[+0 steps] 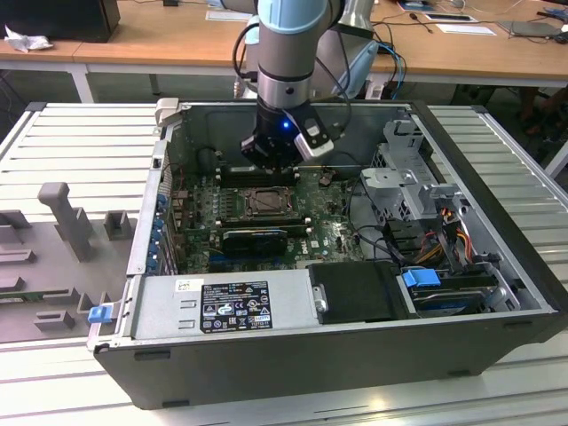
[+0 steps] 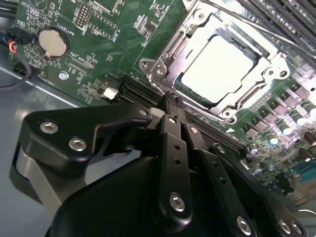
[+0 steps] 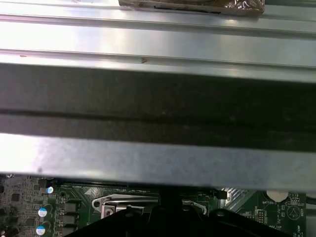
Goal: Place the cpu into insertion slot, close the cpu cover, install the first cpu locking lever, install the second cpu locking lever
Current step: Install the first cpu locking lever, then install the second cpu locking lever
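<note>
The cpu (image 2: 216,64) lies flat in the insertion slot (image 1: 265,202), its pale metal face showing through the cut-out of the cpu cover (image 2: 174,49). The cover lies down around the chip. My gripper (image 2: 170,101) is shut with nothing between its fingers, and its tips hover just off one corner of the socket. In the exterior view the gripper (image 1: 271,164) hangs inside the open computer case, slightly behind the socket. A thin metal lever rod (image 2: 276,42) runs along one side of the socket; I cannot tell whether it is latched.
The green motherboard (image 2: 98,59) carries a coin cell (image 2: 52,43) and black memory slots (image 1: 253,238). A power supply (image 1: 222,306), drive cage (image 1: 408,177) and cables (image 1: 444,231) crowd the case. The case's metal wall (image 3: 158,49) stands close by.
</note>
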`<state>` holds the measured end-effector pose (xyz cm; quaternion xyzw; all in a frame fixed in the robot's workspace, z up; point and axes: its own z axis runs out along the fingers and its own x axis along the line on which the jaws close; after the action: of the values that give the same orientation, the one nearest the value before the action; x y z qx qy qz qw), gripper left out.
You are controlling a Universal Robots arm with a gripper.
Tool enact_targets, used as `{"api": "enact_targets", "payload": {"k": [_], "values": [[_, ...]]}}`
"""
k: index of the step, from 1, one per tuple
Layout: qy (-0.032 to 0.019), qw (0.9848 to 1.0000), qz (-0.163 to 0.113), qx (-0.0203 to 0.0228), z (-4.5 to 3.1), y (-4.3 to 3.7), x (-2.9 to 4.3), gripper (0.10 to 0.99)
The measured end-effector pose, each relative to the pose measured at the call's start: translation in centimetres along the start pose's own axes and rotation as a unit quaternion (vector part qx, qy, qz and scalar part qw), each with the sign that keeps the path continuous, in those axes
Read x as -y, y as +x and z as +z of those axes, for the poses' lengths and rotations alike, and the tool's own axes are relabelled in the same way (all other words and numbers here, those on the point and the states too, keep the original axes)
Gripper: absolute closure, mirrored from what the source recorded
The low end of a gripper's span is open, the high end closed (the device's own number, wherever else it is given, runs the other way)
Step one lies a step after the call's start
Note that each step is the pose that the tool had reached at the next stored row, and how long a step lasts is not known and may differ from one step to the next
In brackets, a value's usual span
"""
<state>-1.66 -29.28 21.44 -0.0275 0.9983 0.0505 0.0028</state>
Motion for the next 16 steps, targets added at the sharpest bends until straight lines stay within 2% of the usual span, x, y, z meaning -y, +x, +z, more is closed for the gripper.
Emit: {"api": "enact_targets", "payload": {"k": [10, 11, 12, 14, 16], "values": [[0.0000, 1.0000, 0.000, 0.0000, -0.08, 0.04, 0.71, 0.980], [-0.0006, 1.0000, 0.000, 0.0000, -0.41, 0.04, 0.74, 0.980], [-0.0043, 1.0000, 0.000, -0.0001, -1.53, 0.03, 0.71, 0.980], [-0.0080, 1.0000, 0.000, -0.0003, -1.72, 0.05, 1.08, 0.980], [-0.0081, 1.0000, 0.000, -0.0003, -1.77, 0.08, 1.64, 0.980]]}}
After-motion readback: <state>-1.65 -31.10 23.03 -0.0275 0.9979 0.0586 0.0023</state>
